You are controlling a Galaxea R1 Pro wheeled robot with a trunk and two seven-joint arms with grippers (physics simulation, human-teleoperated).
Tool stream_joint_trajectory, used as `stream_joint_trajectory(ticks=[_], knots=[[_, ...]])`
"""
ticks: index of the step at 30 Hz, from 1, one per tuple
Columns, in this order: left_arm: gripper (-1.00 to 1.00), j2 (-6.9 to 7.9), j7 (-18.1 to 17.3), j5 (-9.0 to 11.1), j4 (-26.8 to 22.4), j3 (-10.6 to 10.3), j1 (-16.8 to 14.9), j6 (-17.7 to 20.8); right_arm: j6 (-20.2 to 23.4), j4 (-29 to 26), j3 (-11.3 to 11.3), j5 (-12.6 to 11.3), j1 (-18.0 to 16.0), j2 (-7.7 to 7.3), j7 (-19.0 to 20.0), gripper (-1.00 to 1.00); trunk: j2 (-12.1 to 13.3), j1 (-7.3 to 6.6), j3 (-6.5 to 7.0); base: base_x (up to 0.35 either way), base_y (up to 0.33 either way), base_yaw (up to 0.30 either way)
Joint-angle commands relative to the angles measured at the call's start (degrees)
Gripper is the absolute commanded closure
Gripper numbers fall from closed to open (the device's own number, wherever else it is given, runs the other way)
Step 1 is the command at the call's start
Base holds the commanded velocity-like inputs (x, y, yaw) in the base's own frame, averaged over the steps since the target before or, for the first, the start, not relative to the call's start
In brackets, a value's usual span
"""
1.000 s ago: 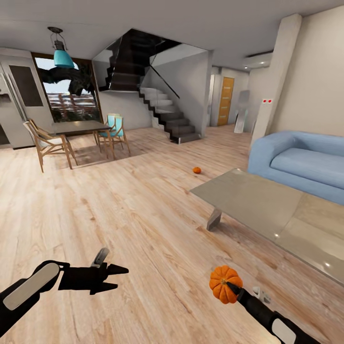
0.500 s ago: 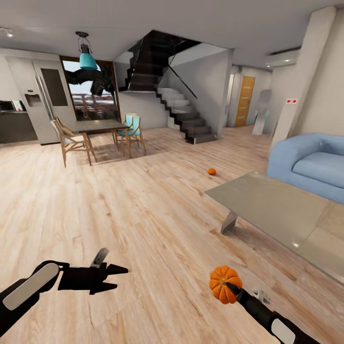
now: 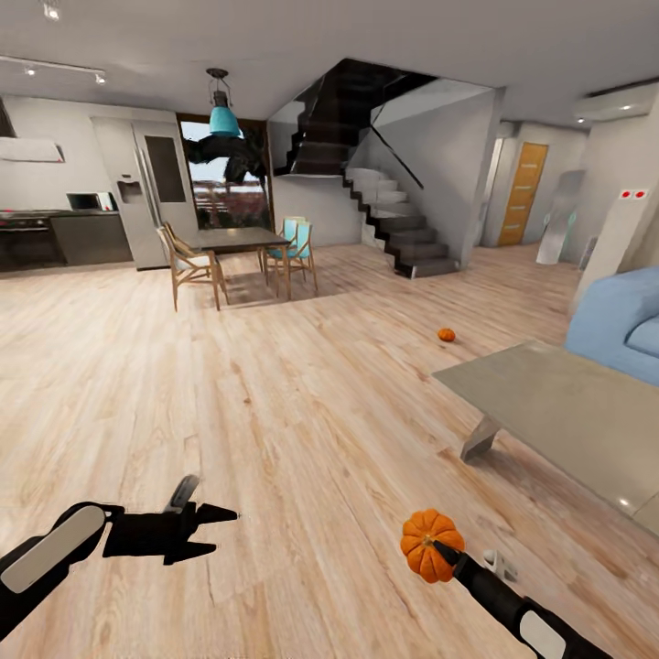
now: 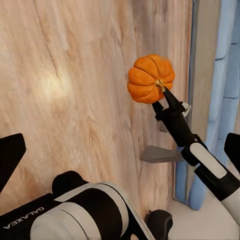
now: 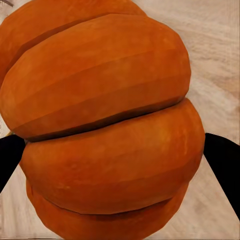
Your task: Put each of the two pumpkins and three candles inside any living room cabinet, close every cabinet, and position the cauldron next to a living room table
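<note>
**Robot holds one pumpkin, the other waits on the floor**

The right gripper [image 3: 439,547] is closed tight around an orange pumpkin [image 3: 430,544]. It holds the pumpkin up in the air, above the wood floor [image 3: 275,403]. From the left wrist camera you can see the same pumpkin [image 4: 150,78] stuck on the end of the thin black arm. Up close, in the right wrist camera, the pumpkin [image 5: 105,125] is big and round, with a black finger on each side of it.

The left gripper [image 3: 206,531] holds nothing. Its two black fingers are spread apart and point out over the floor.

A second pumpkin [image 3: 446,335] sits far off on the floor. It is near the far corner of the low table [image 3: 567,412] with the shiny grey top, but it does not touch it.

A blue sofa [image 3: 622,320] stands behind the table. Farther back there is a dark dining table [image 3: 240,239] with wooden chairs, a blue hanging lamp [image 3: 223,117], and dark stairs [image 3: 407,233] going up.
</note>
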Motion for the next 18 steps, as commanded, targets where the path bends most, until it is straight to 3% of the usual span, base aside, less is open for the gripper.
stream_joint_trajectory(ticks=[1,5,13,18], knots=[[-1.00,0.04,-0.6,-0.5,0.1,0.3,-0.1,0.0,0.2,-0.1,0.1,-0.7,0.0,-0.04,0.1,1.00,0.0,-0.01,-0.05,0.000,0.000,0.290],[-1.00,0.04,-0.6,-0.7,2.3,2.3,-0.1,0.0,0.2,-0.1,0.1,-0.7,0.0,-0.04,0.2,1.00,0.0,-0.01,-0.05,0.025,0.000,0.290],[-1.00,0.04,-0.6,-0.8,3.0,2.6,-0.1,0.0,0.2,-0.1,0.2,-0.7,0.0,-0.04,0.2,1.00,0.0,-0.01,-0.05,0.272,0.000,0.284],[-1.00,0.04,-0.5,-0.8,3.0,2.6,-0.1,0.0,0.2,-0.1,0.2,-0.7,0.0,-0.04,0.2,1.00,0.0,-0.01,-0.05,0.329,0.000,0.053]])
